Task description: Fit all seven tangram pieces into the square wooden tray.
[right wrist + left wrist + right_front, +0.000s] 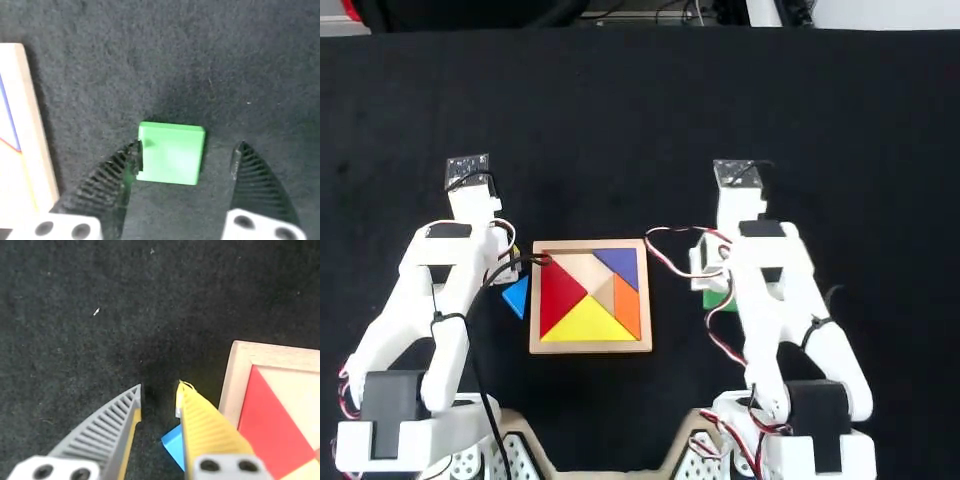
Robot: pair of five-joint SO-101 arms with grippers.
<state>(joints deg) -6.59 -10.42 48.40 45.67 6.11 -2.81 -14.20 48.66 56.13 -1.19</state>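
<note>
In the high view, the tray (590, 347) sat on the desk (620, 120) between the two arms. It held red (560, 293), yellow (585, 323), purple (619, 264) and orange (629, 305) pieces. The pale patches among them looked like bare floor, though I could not be sure. A blue triangle (517, 297) lay just outside the tray on the left arm's side, and a green square (717, 299) lay by the right arm.

In the left wrist view, the left gripper (160, 387) hung over the desk beside the tray's rim (232, 375). Its jaws were narrowly parted and held nothing. The blue triangle (172, 445) lay partly under the yellow finger, probably lined up for a pick.

In the right wrist view, the right gripper (188, 150) was spread wide astride the green square (170, 152). One finger was at the square's edge and the other was apart from it, so the jaws seemed ready to close. The tray (25, 125) lay near.
</note>
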